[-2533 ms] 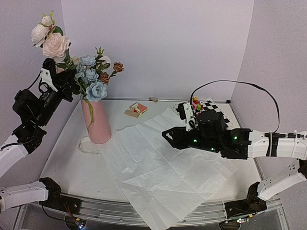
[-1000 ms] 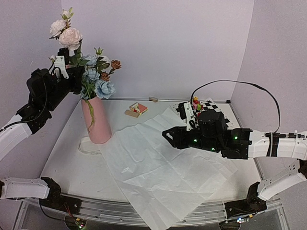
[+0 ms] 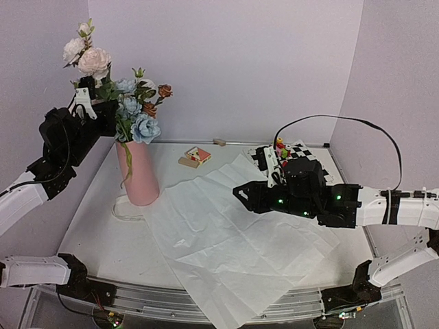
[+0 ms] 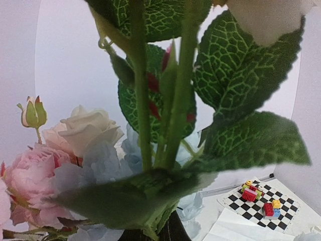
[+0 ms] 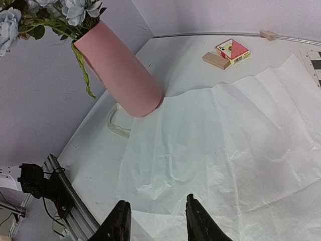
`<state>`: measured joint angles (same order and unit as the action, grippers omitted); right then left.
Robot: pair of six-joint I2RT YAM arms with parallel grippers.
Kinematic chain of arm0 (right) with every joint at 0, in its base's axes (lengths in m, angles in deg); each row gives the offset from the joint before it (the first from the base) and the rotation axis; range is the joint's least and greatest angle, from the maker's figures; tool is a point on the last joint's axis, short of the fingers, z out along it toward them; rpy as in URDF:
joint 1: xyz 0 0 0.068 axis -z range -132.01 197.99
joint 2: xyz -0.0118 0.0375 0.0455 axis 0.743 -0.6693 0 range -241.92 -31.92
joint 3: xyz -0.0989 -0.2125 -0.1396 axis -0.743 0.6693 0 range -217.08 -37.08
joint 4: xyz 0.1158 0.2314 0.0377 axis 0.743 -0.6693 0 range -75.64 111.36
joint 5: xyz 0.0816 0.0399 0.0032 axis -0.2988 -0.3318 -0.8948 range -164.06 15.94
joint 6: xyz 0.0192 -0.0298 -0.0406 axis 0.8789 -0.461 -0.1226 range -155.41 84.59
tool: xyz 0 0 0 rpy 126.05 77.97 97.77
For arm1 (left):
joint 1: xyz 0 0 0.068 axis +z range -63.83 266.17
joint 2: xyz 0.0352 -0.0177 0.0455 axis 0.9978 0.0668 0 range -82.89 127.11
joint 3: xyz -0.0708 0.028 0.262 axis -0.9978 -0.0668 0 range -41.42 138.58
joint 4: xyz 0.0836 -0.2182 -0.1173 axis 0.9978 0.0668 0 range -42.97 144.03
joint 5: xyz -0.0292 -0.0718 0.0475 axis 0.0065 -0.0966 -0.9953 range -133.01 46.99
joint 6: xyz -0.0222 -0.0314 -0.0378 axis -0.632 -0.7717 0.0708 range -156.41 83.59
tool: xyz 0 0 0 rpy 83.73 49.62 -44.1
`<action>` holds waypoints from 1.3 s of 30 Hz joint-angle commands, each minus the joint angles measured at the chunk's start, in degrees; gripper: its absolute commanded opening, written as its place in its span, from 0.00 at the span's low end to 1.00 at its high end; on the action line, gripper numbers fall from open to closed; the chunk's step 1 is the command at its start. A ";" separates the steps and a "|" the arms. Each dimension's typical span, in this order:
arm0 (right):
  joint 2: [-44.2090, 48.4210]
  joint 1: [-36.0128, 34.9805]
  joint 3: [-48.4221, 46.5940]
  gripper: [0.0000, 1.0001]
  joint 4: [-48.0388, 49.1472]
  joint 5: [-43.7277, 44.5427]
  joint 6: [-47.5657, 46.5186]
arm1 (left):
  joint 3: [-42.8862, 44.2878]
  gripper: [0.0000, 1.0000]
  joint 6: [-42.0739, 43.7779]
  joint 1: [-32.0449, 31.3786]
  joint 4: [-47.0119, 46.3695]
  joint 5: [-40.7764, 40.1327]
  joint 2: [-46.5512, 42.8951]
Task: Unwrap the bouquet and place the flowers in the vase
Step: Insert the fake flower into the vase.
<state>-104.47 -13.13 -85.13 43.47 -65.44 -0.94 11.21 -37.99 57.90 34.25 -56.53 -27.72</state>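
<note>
The pink vase [image 3: 138,177] stands at the back left of the table with blue and rust flowers [image 3: 139,123] in it. My left gripper [image 3: 92,110] is shut on the stems of pink and white flowers [image 3: 86,58], just left of and above the vase mouth. In the left wrist view the green stems [image 4: 143,100] and leaves fill the frame above my left gripper [image 4: 160,232]. The unwrapped white paper [image 3: 233,236] lies spread flat. My right gripper [image 3: 240,192] hovers open over it, its jaws [image 5: 158,223] holding nothing. The vase [image 5: 120,75] leans in that view.
A cream ribbon loop [image 5: 116,123] lies at the vase's foot. A small card box [image 3: 199,155] and a wooden block [image 3: 186,162] sit at the back. The checkered mat [image 3: 309,156] with toy blocks [image 3: 281,147] is at the back right. The paper overhangs the near edge.
The left gripper carried its flowers right, towards the vase, then sank slightly down and left. The right arm has not moved.
</note>
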 commanded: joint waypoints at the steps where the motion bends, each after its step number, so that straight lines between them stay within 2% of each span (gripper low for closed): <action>1: 1.87 -0.23 0.26 0.39 0.64 0.93 0.06 | 5.78 0.00 -0.91 0.22 10.32 0.68 1.63; 6: 1.24 -0.27 -0.09 0.39 0.64 0.58 0.22 | 10.18 0.00 -0.53 0.23 10.10 2.33 1.82; 14: 1.45 -0.27 -0.12 0.39 0.64 0.62 -0.04 | 8.65 0.00 7.90 0.23 7.76 -2.09 4.28; 19: 1.04 -0.28 -0.44 0.39 0.64 0.71 0.06 | 8.55 0.00 2.00 0.23 8.62 -3.93 4.63; 24: 0.57 -0.27 -0.81 0.39 0.64 0.56 0.02 | 3.64 0.00 -3.09 0.23 8.53 -3.69 2.75; 31: 0.57 -0.25 -0.73 0.39 0.64 0.56 -0.30 | -2.19 0.00 -4.97 0.23 7.15 -3.10 1.25; 39: 1.21 -0.23 -0.14 0.39 0.64 0.77 -0.01 | 2.02 0.00 -3.06 0.23 7.50 -2.89 1.95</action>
<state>-104.32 -13.13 -85.09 43.38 -65.46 -0.97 10.33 -41.17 58.20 37.60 -59.76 -26.47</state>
